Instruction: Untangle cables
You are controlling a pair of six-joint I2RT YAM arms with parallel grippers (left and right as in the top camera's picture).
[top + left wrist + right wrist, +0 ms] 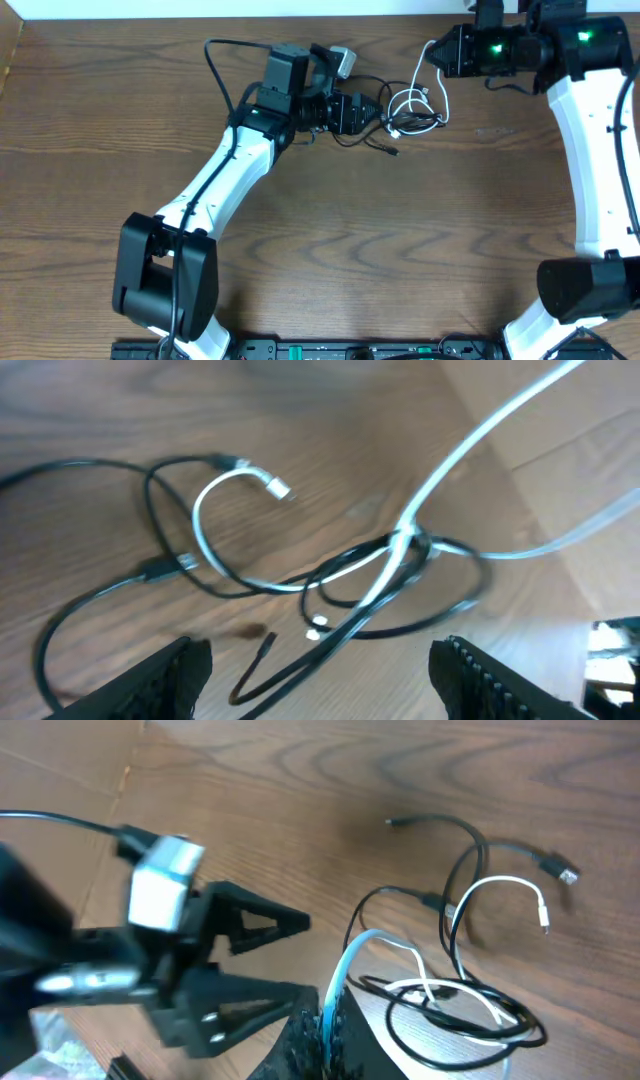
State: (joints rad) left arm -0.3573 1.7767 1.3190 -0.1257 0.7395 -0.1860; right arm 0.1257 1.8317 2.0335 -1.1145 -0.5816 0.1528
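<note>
The white cable (408, 101) and the black cable (367, 139) lie tangled at the back middle of the table. My left gripper (376, 112) is open and raised at the tangle's left side. In the left wrist view a doubled strand of the black cable (330, 650) runs between its spread fingers (175, 672), touching neither. My right gripper (434, 52) is shut on the white cable (338, 982) and holds one strand up off the table. That strand (480, 430) rises from a crossing with the black loop (420, 548). A white plug end (275, 487) lies free.
A black plug end (565, 874) and a thin black cable tip (392, 822) lie on the wood beyond the tangle. The table's back edge runs close behind both grippers. The left arm's camera (162, 892) sits close to my right gripper (330, 1030).
</note>
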